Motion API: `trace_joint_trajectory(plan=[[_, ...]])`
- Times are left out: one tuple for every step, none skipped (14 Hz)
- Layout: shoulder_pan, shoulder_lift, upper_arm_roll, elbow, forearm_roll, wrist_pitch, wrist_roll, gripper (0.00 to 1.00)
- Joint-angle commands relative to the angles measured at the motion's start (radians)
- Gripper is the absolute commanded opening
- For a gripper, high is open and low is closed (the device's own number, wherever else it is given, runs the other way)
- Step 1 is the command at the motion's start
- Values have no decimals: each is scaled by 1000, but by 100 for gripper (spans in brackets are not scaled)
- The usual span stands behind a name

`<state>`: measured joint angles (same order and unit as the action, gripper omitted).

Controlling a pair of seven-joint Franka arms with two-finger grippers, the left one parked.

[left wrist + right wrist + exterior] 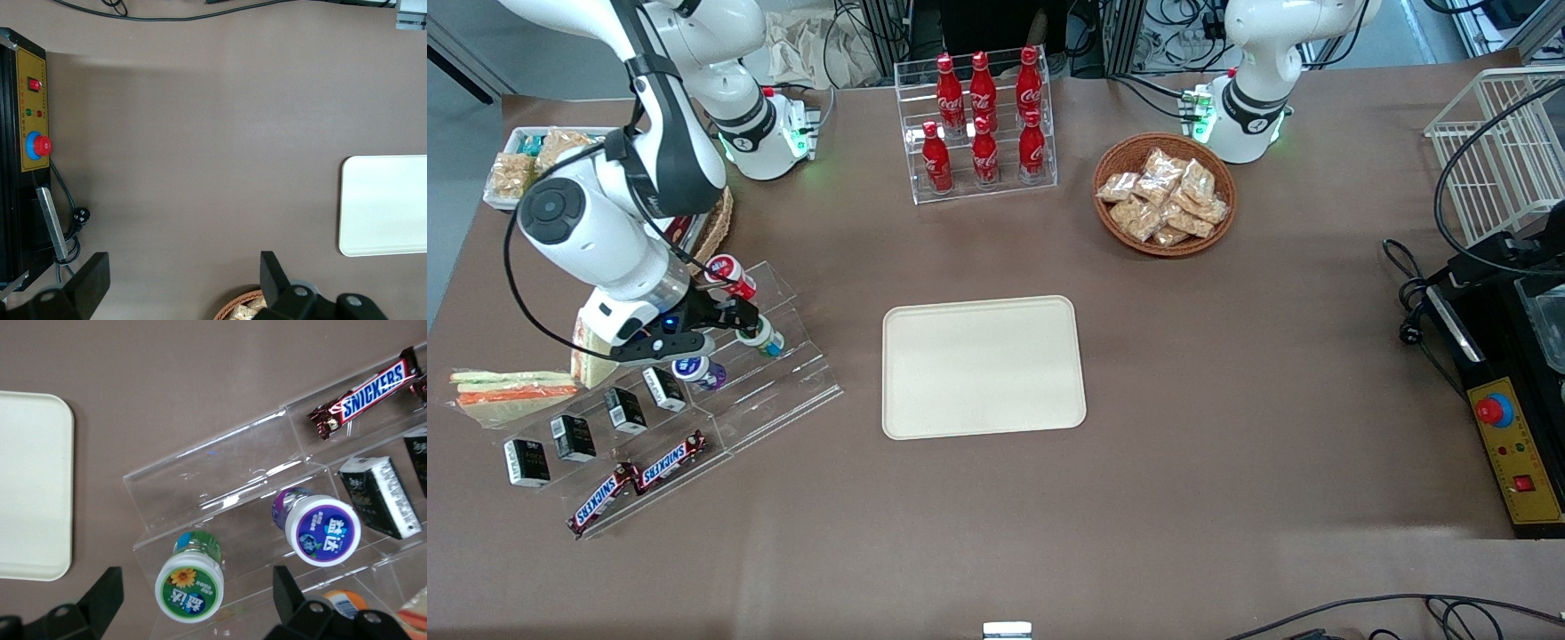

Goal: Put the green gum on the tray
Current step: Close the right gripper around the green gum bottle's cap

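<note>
Standing on the middle step of a clear acrylic tiered rack [756, 391], the green gum [765, 337] is a small cylinder with a teal-tinted body and a round green lid rimmed in white. Poised above it, the gripper [740, 322] has its black fingers [107, 593] spread wide to either side of the lid and grips nothing. A purple-lidded bottle [320, 527] shares the step, just beside the gum. At about three o'clock from the rack lies the tray [983, 366], a smooth cream rectangle with rounded corners and a low rim, bare on the matte brown table [1227, 356].
</note>
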<state>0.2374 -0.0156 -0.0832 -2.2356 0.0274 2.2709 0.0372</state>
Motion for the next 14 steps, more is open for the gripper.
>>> trace_joint_trajectory(plan=[[22, -37, -3, -90, 14, 85, 0, 100], [23, -32, -3, -105, 14, 104, 7, 100], [31, -30, -3, -122, 14, 128, 19, 100], [40, -29, -3, -136, 14, 148, 36, 100], [55, -26, -4, -147, 14, 166, 49, 100], [56, -23, -4, -159, 14, 189, 50, 100], [56, -20, -4, -174, 14, 211, 50, 100], [56, -18, -4, -182, 14, 222, 50, 100], [56, -18, -4, -190, 14, 228, 50, 100], [56, -20, -4, -191, 12, 229, 47, 100], [56, -20, -4, -193, 12, 230, 41, 100], [56, -21, -4, -197, 12, 230, 38, 100], [56, -21, -4, -200, 12, 231, 38, 100], [56, -21, -4, -200, 12, 234, 38, 100]])
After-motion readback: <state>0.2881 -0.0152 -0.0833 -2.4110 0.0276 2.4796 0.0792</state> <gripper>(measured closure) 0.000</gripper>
